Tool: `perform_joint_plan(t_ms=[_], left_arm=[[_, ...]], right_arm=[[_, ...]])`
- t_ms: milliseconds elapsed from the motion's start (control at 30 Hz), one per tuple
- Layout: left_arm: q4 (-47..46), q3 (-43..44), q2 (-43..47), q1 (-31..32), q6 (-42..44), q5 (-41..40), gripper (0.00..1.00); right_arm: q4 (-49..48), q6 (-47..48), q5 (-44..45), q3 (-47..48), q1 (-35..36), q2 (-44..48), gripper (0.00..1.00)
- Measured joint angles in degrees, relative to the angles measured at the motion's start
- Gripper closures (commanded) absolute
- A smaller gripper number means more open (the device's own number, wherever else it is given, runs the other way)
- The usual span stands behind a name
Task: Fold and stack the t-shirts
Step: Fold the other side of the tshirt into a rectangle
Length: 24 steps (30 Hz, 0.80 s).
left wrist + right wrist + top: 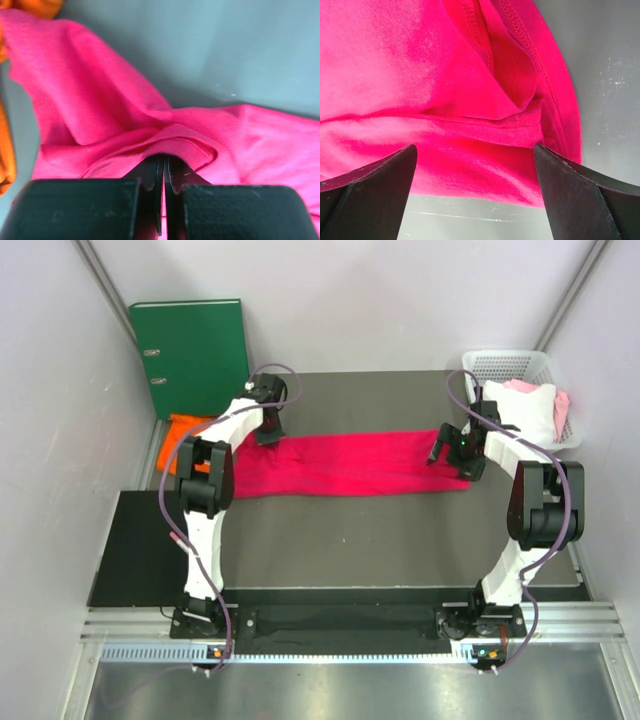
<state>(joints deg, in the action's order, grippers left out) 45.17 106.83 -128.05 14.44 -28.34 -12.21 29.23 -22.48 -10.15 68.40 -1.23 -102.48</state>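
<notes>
Crimson-pink t-shirt (350, 465): lies as a long, narrow band across the middle of the top view, on the dark desk (400, 530), running from the left arm to the right arm.

Left pincer (268, 428): at the left end of that band. In the left wrist view its fingers are pressed together with a raised fold of the crimson-pink cloth pinched between them (163, 165).

Right pincer (440, 448): at the right end of the band. In the right wrist view the jaws stand wide (475, 150), one finger at each lower corner of the frame, the stitched hem of the shirt between them; no grip on the cloth is visible.

Orange t-shirt (185, 435): bunched at centre left of the top view, partly hidden behind the left arm, touching the left end of the pink shirt.

Green ring binder (192, 355): upright against the wall, upper left.

White basket (500, 360): upper right, holding white and pale pink cloth
</notes>
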Motion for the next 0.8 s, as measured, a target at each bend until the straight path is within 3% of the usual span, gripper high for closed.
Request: perform_joint_plan(t_ms=[333,800], left_arm=[[-1.60,4.66,-4.66,1.44,0.37,5.25,1.00],[-8.44,8.83,-6.56,1.92,-0.22,18.43,1.00]], right_arm=[[0.76,0.00,0.24,0.37,0.00,0.00,0.00],[1.27,-0.04,0.90,0.37,0.00,0.59,0.00]])
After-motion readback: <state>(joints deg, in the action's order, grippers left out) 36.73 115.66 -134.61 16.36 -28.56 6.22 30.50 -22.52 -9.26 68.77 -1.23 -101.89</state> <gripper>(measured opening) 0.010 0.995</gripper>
